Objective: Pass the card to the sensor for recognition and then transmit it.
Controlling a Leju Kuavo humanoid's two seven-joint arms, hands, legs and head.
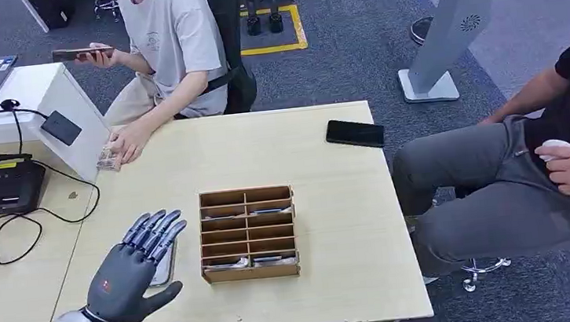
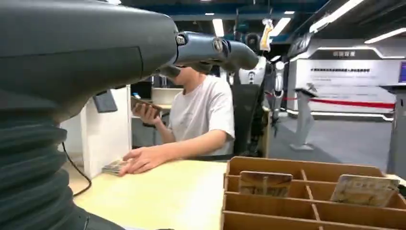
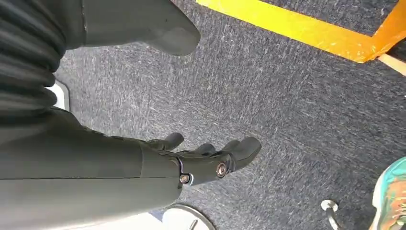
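Here, we see the cards [image 1: 250,262] standing in the slots of a wooden divider box [image 1: 248,234] in the middle of the pale bench [image 1: 333,204]. The card sensor [image 1: 61,127], a small dark pad, is mounted on a white stand at the bench's far left, near a seated person's hand [image 1: 128,141], which rests on a small stack of cards.

We judge that no card is picked yet. The cards sit tight in narrow slots, so thick fingers may nudge the box, fumble the card, or lift two together.

The left robot hand [image 1: 136,266] hovers just left of the box, fingers spread, holding nothing. Something flat lies beneath it; we cannot tell what. The right robot hand [image 3: 206,160] hangs over grey carpet, fingers loosely curved, holding nothing.
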